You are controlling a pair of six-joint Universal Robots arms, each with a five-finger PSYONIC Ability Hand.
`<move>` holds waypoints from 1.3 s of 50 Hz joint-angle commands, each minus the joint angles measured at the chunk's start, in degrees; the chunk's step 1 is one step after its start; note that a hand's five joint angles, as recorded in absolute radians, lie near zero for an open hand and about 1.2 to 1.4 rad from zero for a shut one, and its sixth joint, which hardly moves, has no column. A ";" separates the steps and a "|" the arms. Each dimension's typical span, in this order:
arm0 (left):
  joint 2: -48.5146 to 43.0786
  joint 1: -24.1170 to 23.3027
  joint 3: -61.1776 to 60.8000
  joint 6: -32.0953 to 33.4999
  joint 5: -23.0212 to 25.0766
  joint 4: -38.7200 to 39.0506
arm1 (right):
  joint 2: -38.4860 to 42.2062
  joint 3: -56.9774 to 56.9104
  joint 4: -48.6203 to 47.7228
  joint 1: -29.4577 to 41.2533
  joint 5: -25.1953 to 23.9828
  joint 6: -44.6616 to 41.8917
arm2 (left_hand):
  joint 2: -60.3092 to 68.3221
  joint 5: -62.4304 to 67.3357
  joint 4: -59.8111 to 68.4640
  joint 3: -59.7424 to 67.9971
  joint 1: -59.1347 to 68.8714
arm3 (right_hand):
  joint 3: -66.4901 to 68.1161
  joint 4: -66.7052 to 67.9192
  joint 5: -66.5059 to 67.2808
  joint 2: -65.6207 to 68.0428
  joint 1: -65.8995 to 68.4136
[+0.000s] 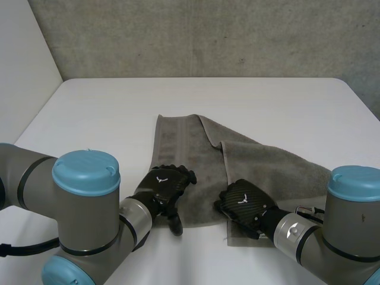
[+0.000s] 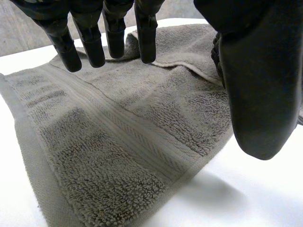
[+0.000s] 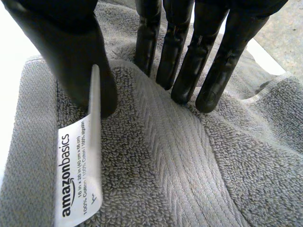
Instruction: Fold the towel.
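- A soft grey terry towel (image 1: 196, 154) lies on the flat white table (image 1: 119, 107), in the middle, close to the robot.
- The towel is not spread flat. One part lies over another part, and a hemmed edge runs across the top layer.
- The black left hand (image 1: 166, 185) is at the near left corner of the towel.
- In the left wrist view, the left hand (image 2: 255, 71) has its fingers (image 2: 147, 38) straight and spread apart. They hang over the towel (image 2: 142, 137) and hold nothing.
- Its big thumb sits out over the near edge of the towel, where the white table (image 2: 246, 198) begins.
- A flat woven stripe runs across the towel under this hand.
- The black right hand (image 1: 242, 202) is at the near edge of the towel's right part.
- In the right wrist view, the right hand (image 3: 71, 42) has straight fingers (image 3: 184, 71). Their tips touch the towel (image 3: 180, 161), and the thumb tip presses on it too.
- The thumb and fingers stand apart, with a low bump of towel between them. They do not squeeze it.
- A small white cloth label with black letters (image 3: 78, 170) sticks up from the towel, just beside the right thumb.
- The grey left arm with a light-blue cap (image 1: 83, 202) and the grey right arm with a light-blue cap (image 1: 350, 214) reach in from the near side.
- A rough grey wall (image 1: 208, 35) stands behind the table.
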 commanded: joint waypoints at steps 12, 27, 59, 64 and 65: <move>0.38 0.19 -0.05 -0.40 0.00 0.00 | -0.50 -5.31 0.19 -0.81 0.72 1.89 | -3.34 -2.16 -3.91 -3.53 -3.80 | 26.48 26.54 26.92 26.76 26.44; 0.47 0.36 -0.31 -0.40 0.09 0.09 | -4.72 -19.92 6.43 -8.19 -4.38 14.38 | -3.34 -2.16 -3.91 -3.53 -3.80 | 26.48 26.54 26.92 26.76 26.44; -0.23 -0.60 0.04 -2.60 -0.17 8.97 | 2.05 -25.45 12.76 -14.26 -11.15 26.51 | -2.66 -1.49 -3.24 -2.86 -3.13 | 26.48 26.54 26.92 26.76 26.44; -0.32 -0.52 -0.57 -2.60 -0.17 8.97 | 2.05 -22.82 12.67 -14.17 -10.97 24.58 | -2.83 -1.65 -3.40 -3.03 -3.30 | 7.03 7.09 7.48 7.31 7.00; -0.41 -0.43 -0.84 -2.68 -0.17 8.97 | 2.05 -22.82 12.67 -14.17 -10.97 24.57 | -3.00 -1.82 -3.57 -3.20 -3.47 | 7.02 7.08 7.47 7.31 6.99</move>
